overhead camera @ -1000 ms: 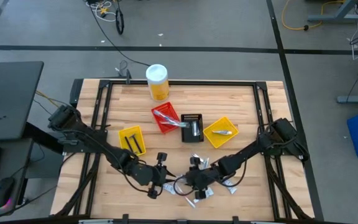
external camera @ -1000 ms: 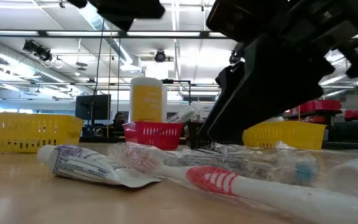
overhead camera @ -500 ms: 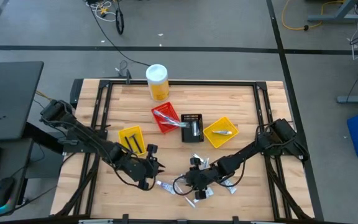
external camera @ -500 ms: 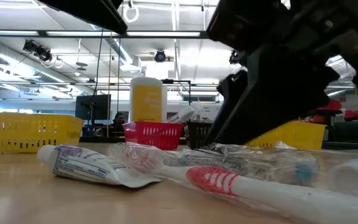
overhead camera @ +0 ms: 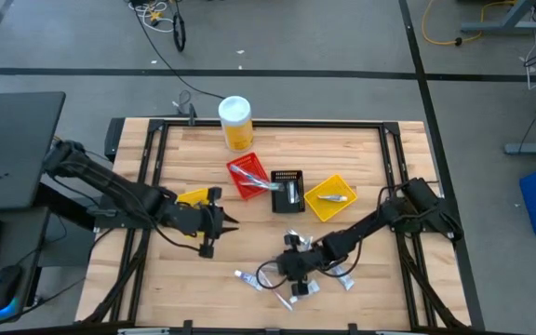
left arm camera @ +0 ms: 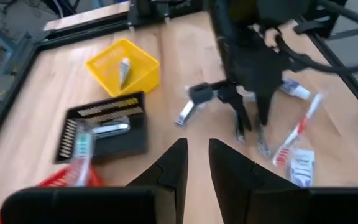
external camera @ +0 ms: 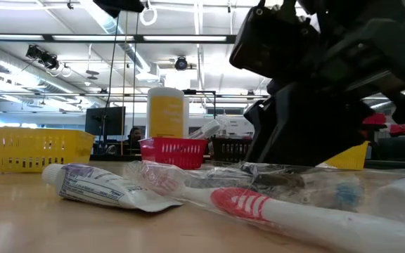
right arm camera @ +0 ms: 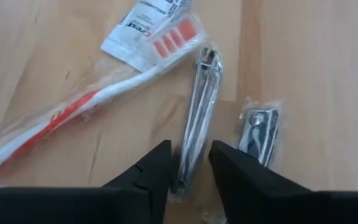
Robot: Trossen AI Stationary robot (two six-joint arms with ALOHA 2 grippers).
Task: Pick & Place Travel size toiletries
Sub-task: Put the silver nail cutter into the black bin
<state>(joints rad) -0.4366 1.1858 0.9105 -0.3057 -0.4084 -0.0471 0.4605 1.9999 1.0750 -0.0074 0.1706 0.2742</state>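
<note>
The travel size toiletries lie in a loose pile at the table's near middle: a white tube [overhead camera: 247, 277], a red and white toothbrush [right arm camera: 73, 118], a slim metal nail clipper [right arm camera: 199, 118] and a second, wrapped clipper [right arm camera: 259, 129]. My right gripper [overhead camera: 291, 273] is low over the pile, open, its fingers on either side of the slim clipper's near end [right arm camera: 188, 177]; whether they touch it does not show. My left gripper [overhead camera: 231, 223] hangs lifted beside the left yellow bin [overhead camera: 196, 207]. Its fingers [left arm camera: 176, 162] stand a narrow gap apart, with nothing showing between them.
A red bin [overhead camera: 247, 177], a black bin [overhead camera: 288, 189] and a second yellow bin [overhead camera: 329, 197] stand in a row behind the pile, each with items inside. A tall yellow canister [overhead camera: 235, 121] stands at the far edge. Bare wood lies left of the pile.
My left gripper has risen from the pile and swung toward the table's left and far side, ending beside the left yellow bin. My right gripper has edged a little lower over the pile. The toiletries on the table have stayed where they were.
</note>
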